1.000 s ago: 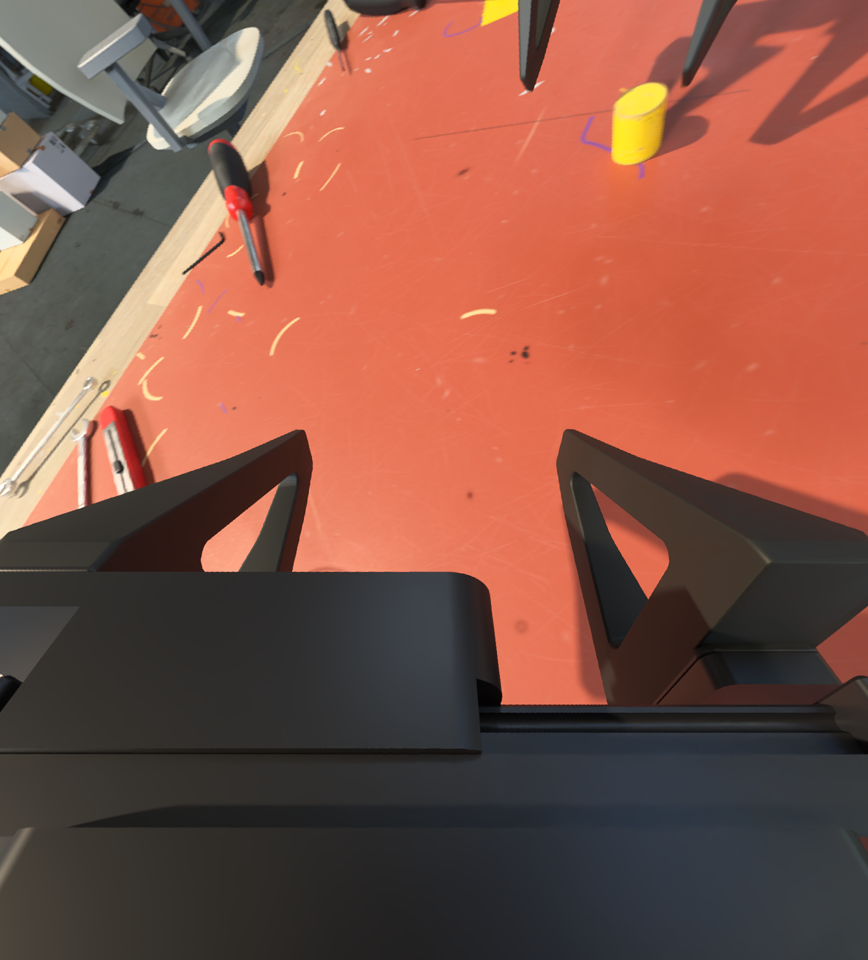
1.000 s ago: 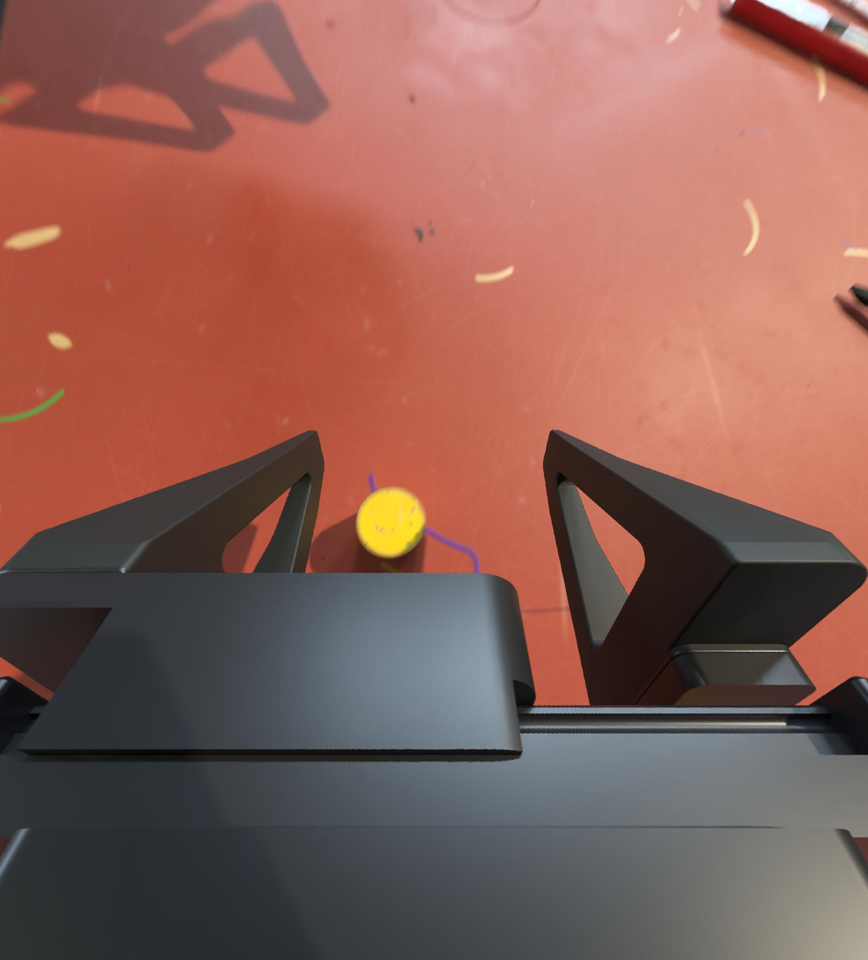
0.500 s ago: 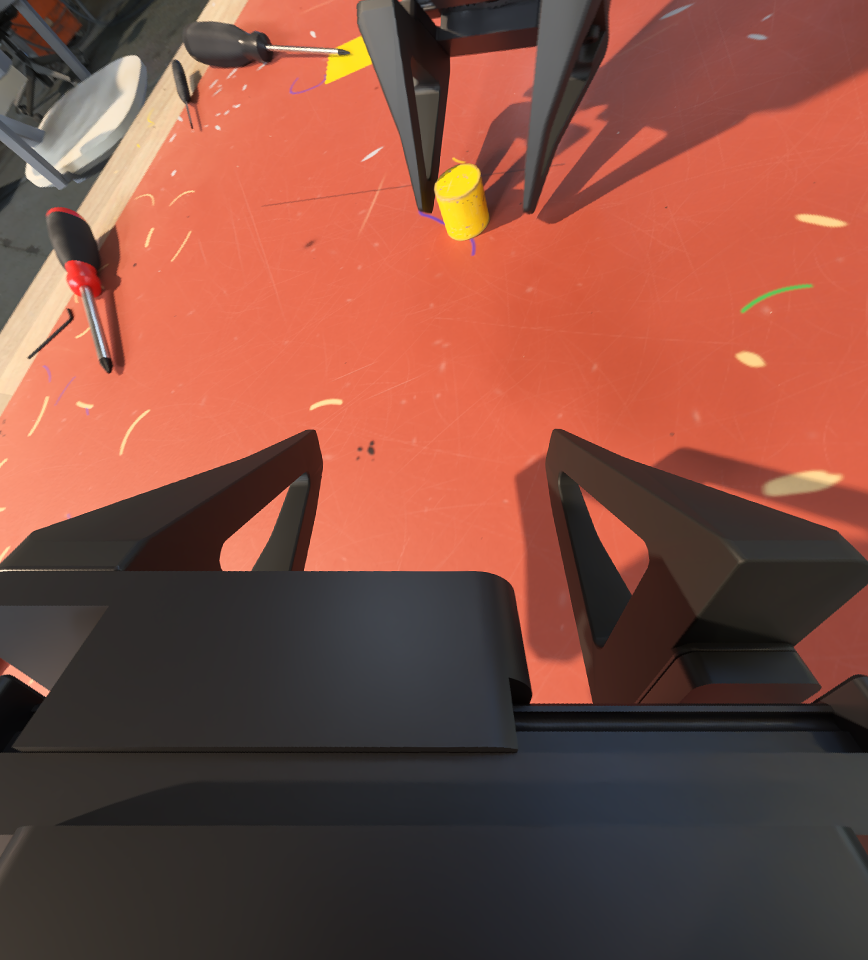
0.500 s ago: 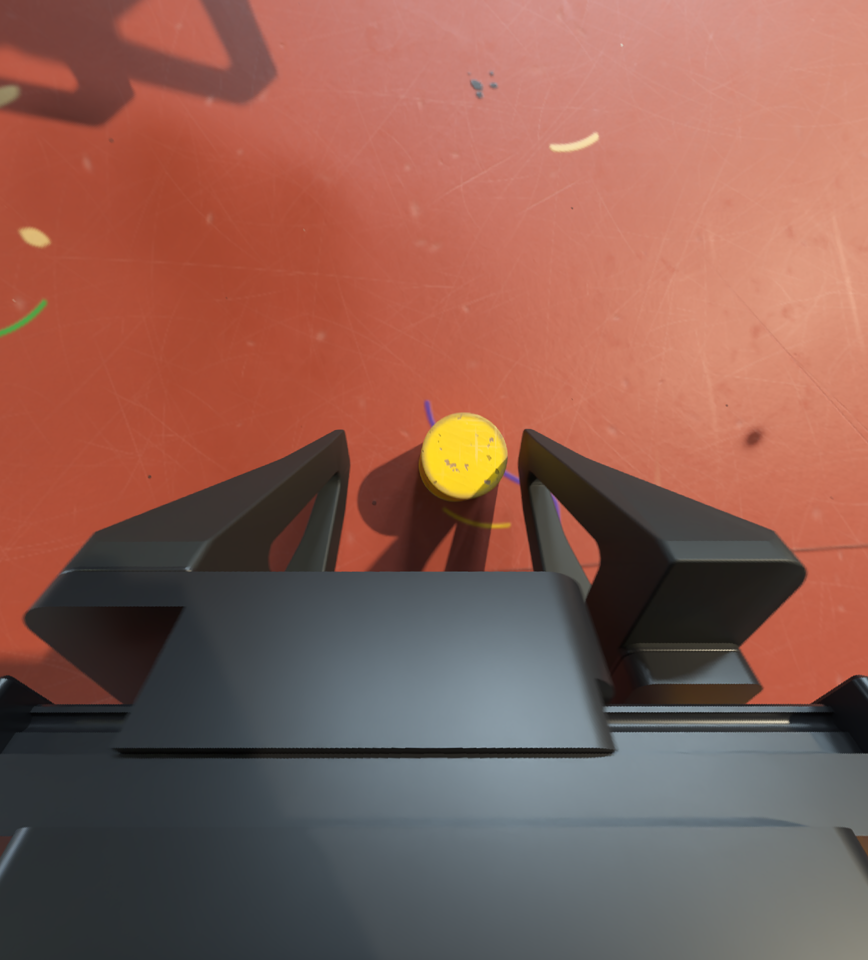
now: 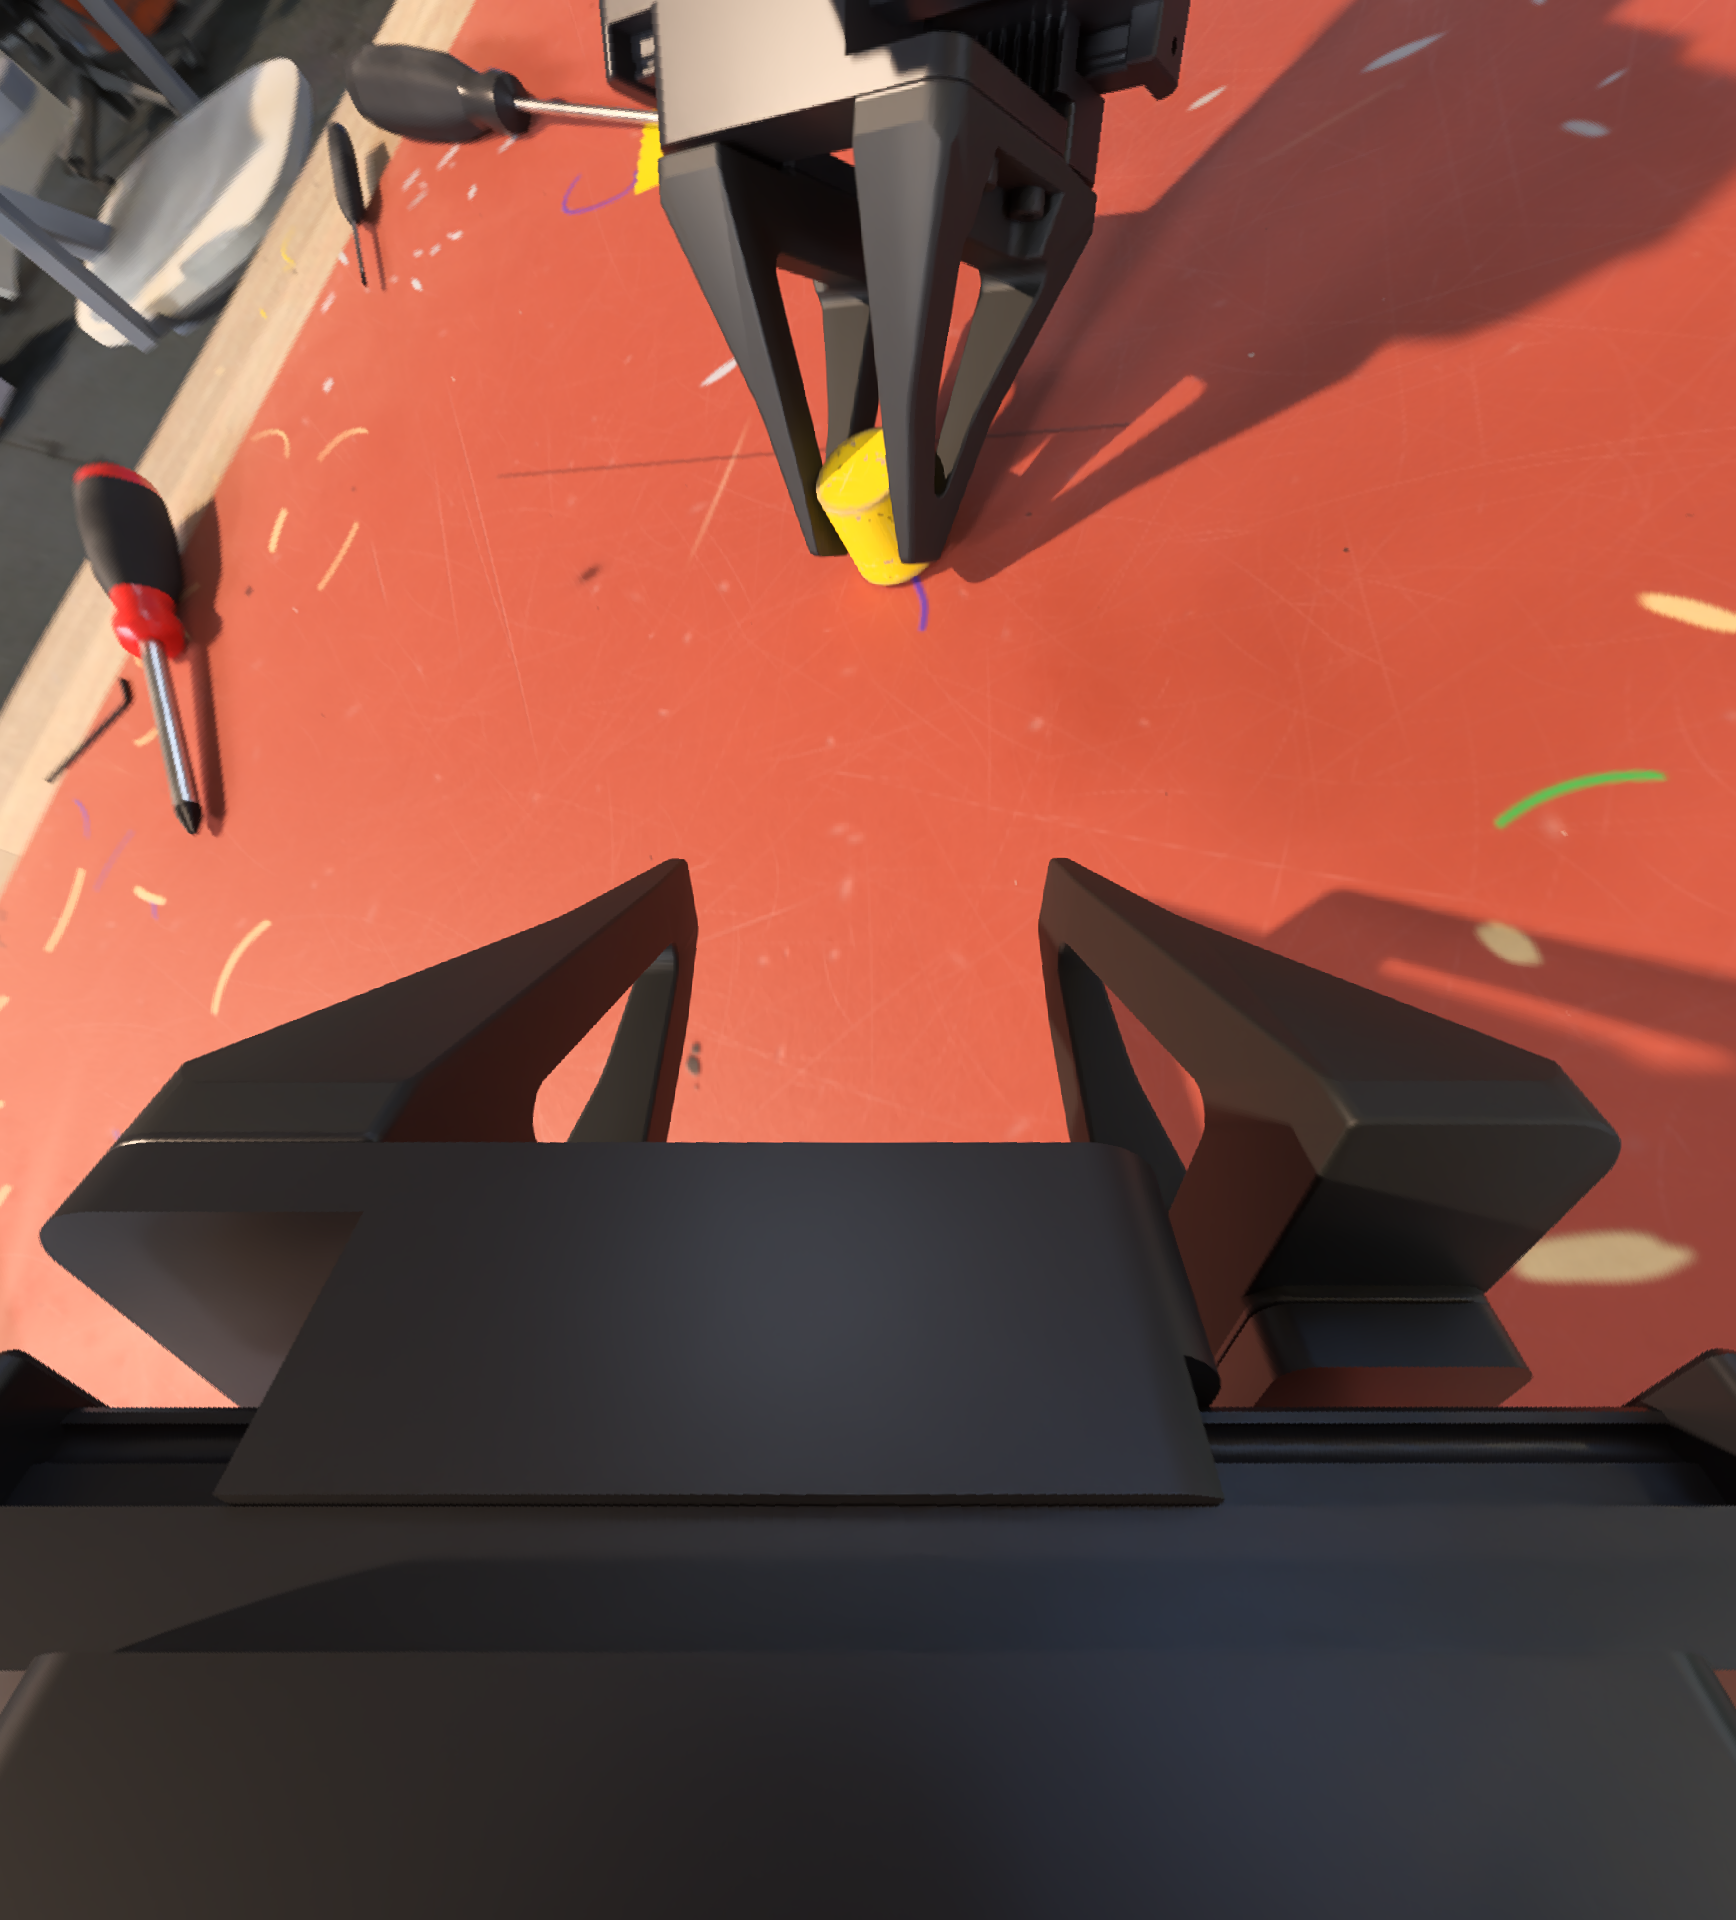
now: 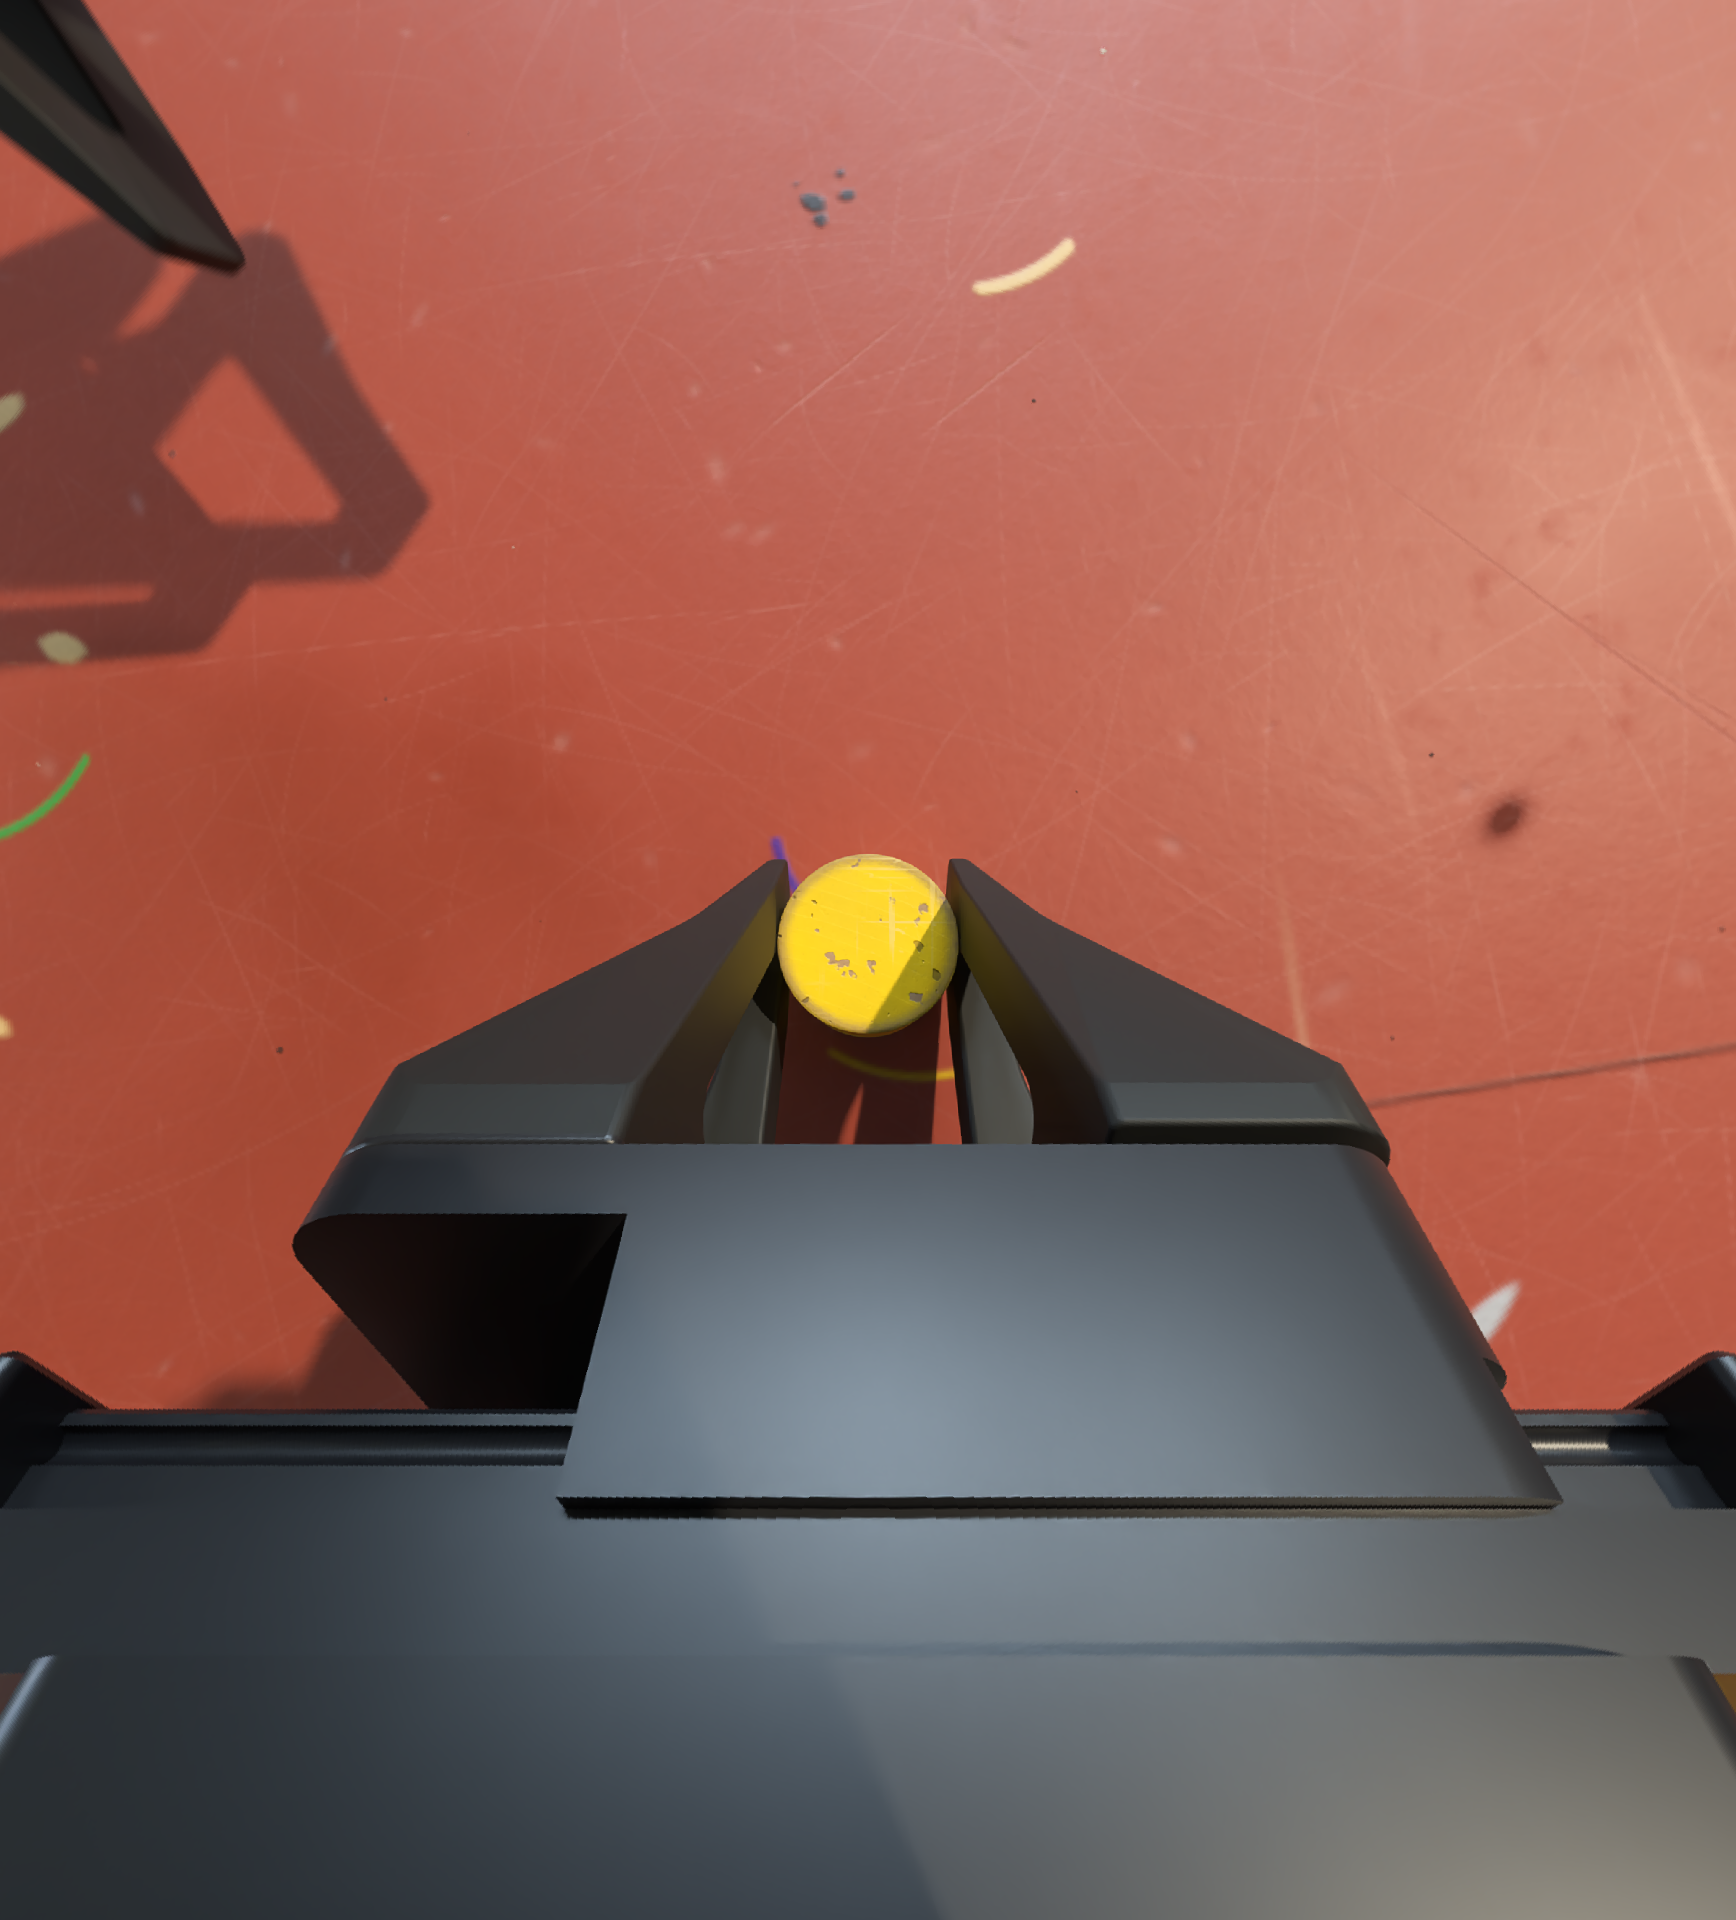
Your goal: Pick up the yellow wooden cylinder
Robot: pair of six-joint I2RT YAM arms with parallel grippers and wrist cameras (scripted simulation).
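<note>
Two fingers of the right gripper are clenched on the yellow wooden cylinder, held upright between their tips at its curved sides. It is judged light, rigid and slightly slippery. The left gripper is spread wide, empty.

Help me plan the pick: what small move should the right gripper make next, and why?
Probably lift straight up. The right gripper has both fingers pressed on the cylinder, which in the left wrist view appears to rest on the mat; the left gripper is open and apart.
</note>
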